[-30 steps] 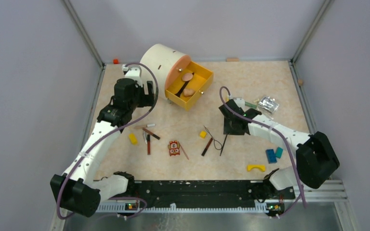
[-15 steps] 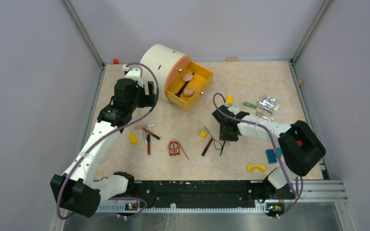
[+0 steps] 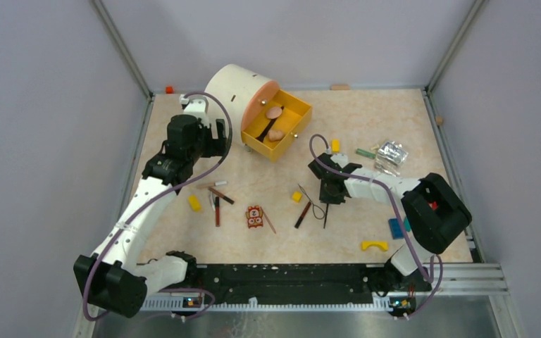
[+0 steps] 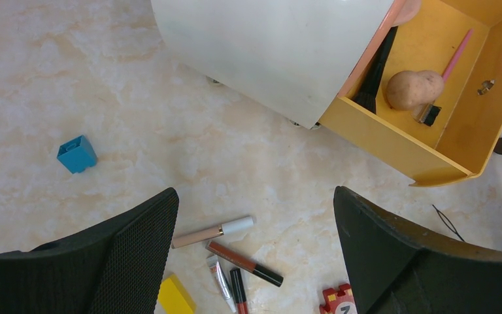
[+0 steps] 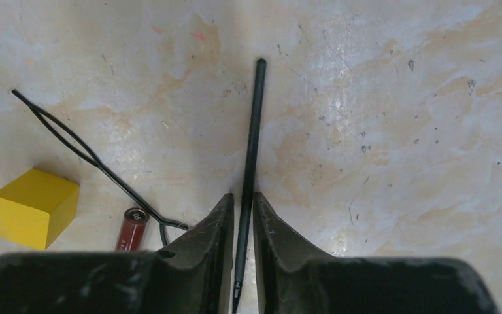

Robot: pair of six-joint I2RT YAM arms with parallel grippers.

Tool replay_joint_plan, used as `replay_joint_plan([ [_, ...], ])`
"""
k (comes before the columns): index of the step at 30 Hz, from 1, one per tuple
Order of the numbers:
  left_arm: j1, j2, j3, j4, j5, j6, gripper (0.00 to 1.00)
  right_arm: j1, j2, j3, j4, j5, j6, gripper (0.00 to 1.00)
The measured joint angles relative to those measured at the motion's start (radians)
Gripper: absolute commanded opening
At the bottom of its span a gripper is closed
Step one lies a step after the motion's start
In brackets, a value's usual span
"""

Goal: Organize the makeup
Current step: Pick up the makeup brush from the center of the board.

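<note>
My right gripper [image 5: 242,199] is low on the table, its jaws closed around a thin black pencil [image 5: 251,131] that lies flat; from above the pencil [image 3: 326,211] sticks out below the gripper [image 3: 329,197]. A black wire-loop tool [image 5: 85,154] and a red stick [image 5: 131,230] lie just to its left. My left gripper [image 4: 255,196] is open and empty above a beige tube [image 4: 212,232] and a brown stick [image 4: 245,263]. The yellow drawer [image 3: 285,144] holds two peach puffs [image 3: 274,112], a pink brush [image 4: 456,55] and a black brush [image 4: 376,72].
The white drum organizer [image 3: 236,88] stands at the back left. An orange-red toy figure [image 3: 255,217], yellow blocks [image 3: 194,203] [image 5: 34,208], a blue block [image 4: 76,154], blue blocks [image 3: 396,227], a yellow arch [image 3: 374,246] and a foil packet [image 3: 393,151] lie around.
My right arm swung left and down to the black pencil, and its jaws now sit around it. The left arm has not moved.
</note>
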Motion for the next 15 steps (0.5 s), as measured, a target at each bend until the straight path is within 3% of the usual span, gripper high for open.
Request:
replay_joint_plan([
  [4,0.000,0.000,0.000,0.000,0.000,0.000,0.93,-0.007,-0.002,-0.005,0.014,0.007,-0.001,0.00],
  [15,0.000,0.000,0.000,0.000,0.000,0.000,0.93,-0.022,-0.080,0.053,-0.067,0.140,-0.079,0.00],
])
